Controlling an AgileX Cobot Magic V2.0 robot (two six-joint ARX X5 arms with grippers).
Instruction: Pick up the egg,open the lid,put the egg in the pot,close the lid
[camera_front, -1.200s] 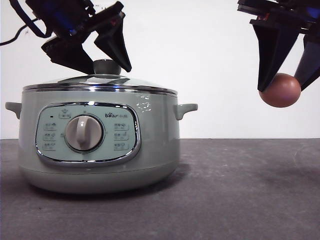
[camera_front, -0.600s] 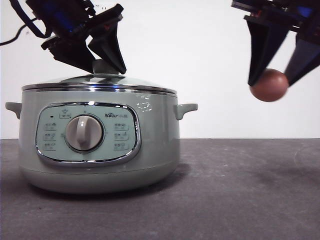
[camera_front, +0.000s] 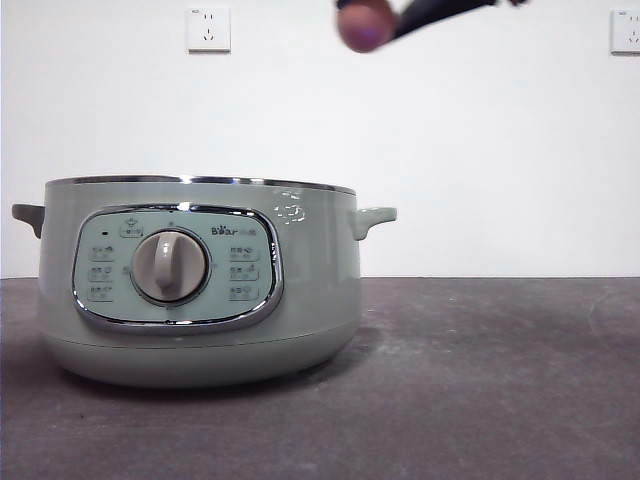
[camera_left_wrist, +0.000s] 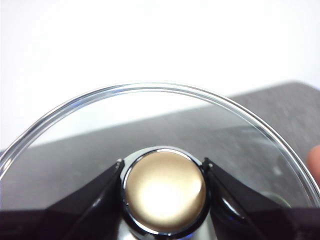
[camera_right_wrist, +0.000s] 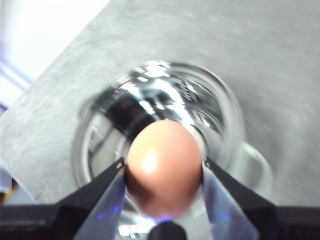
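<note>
The sage-green pot (camera_front: 200, 290) stands open at the left of the table, with no lid on it. My left gripper (camera_left_wrist: 164, 167) is shut on the knob (camera_left_wrist: 164, 192) of the glass lid (camera_left_wrist: 150, 125) and holds it lifted; both are out of the front view. My right gripper (camera_right_wrist: 164, 170) is shut on the reddish-brown egg (camera_right_wrist: 162, 155) and holds it high over the pot's shiny open inside (camera_right_wrist: 150, 100). In the front view the egg (camera_front: 366, 25) shows blurred at the top edge, above the pot's right side.
The dark grey table (camera_front: 480, 380) stretches to the right of the pot. Two wall sockets (camera_front: 208, 28) (camera_front: 625, 30) sit on the white wall behind. The pot's side handle (camera_front: 375, 218) sticks out to the right.
My left gripper has lifted the lid off the pot and out of the front view. My right gripper has carried the egg up and left, to above the open pot.
</note>
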